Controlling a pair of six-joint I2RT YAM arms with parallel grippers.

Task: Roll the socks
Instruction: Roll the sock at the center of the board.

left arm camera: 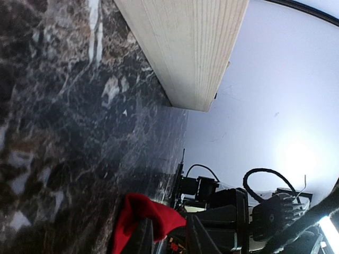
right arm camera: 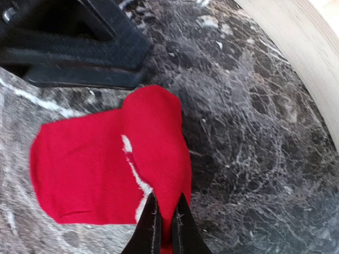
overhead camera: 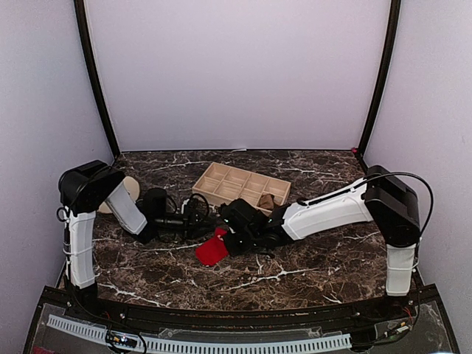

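The red sock (overhead camera: 212,251) lies on the marble table (overhead camera: 324,258) just in front of the wooden tray (overhead camera: 236,182), one end folded over. The right gripper (right arm camera: 165,214) pinches that folded end (jaws almost together on the fabric). The left gripper (left arm camera: 169,238), also before the tray, has its jaws narrowly parted, with the sock's edge against one finger.

The sock (overhead camera: 212,249) lies on the table (overhead camera: 310,273), before the tray (overhead camera: 241,184).

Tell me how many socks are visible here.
1 for sure: the red sock lies on the table near the wooden tray, pinched by the right claw. A brownish lump in the tray may be another.
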